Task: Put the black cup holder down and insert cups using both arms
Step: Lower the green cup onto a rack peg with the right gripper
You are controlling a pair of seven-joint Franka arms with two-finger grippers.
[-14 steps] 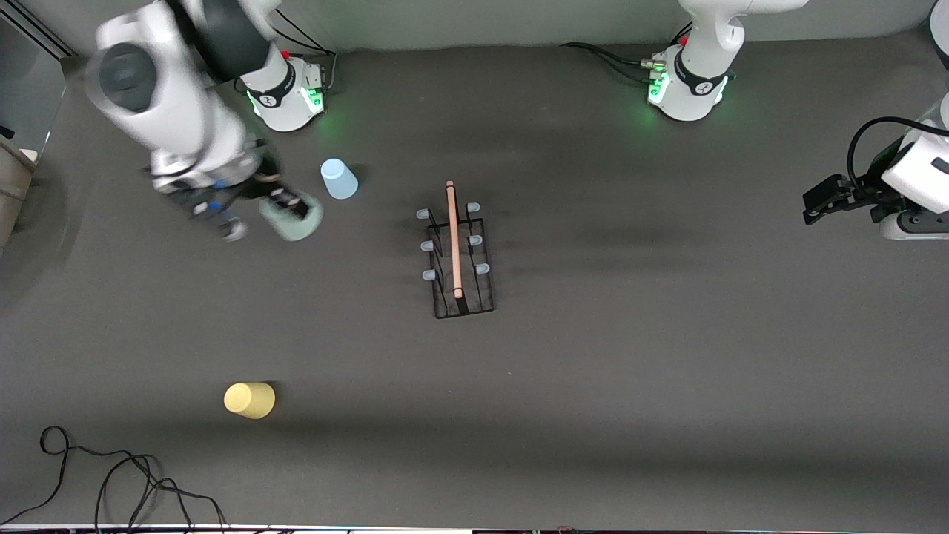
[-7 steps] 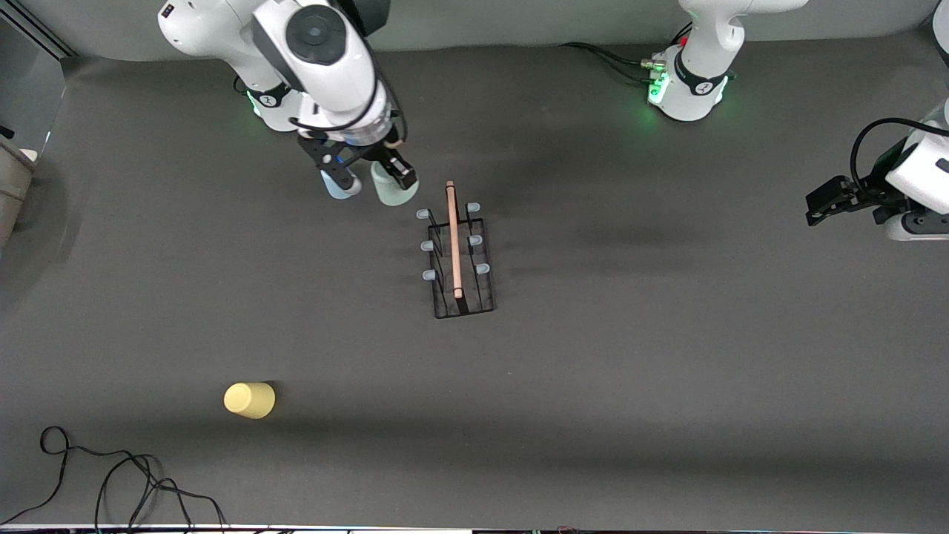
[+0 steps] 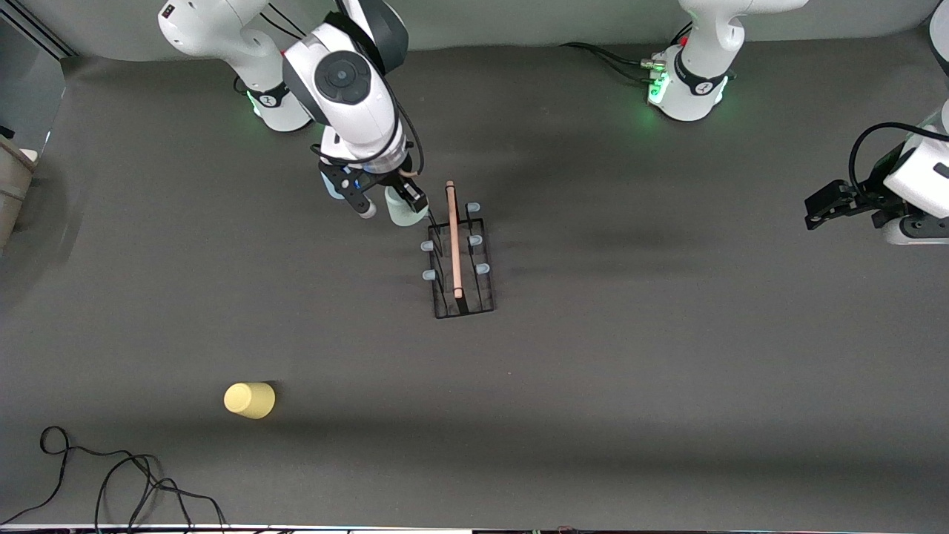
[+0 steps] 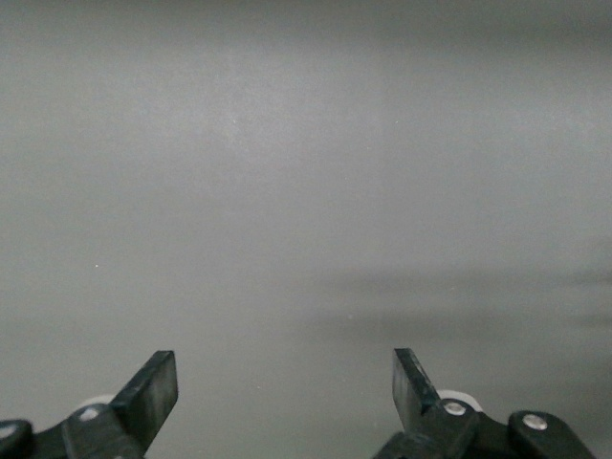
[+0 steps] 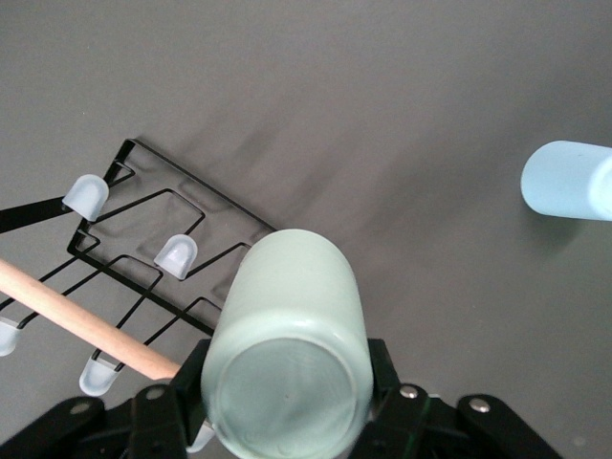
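Clamped on the mint green cup point(image 5: 287, 354), the right gripper point(image 3: 385, 204) hung over the table at the rack's end farthest from the front camera, the cup's closed base toward the wrist camera. From the black cup holder point(image 3: 461, 256), the held cup sat at about ten o'clock in the front view. That rack was thin black wire with a light wooden rod handle point(image 3: 453, 237) and pale-tipped pegs point(image 5: 176, 256); five showed plainly, a sixth was probably hidden by the cup. One light blue cup point(image 5: 568, 180) lay mostly hidden under the right arm; one yellow cup point(image 3: 250, 400) stood at eight o'clock from the rack, well apart. The left gripper point(image 3: 827, 202) waited with fingers spread wide at its end of the dark grey table point(image 3: 667, 371). A black cable point(image 3: 111, 475) coiled at the table's nearest corner.
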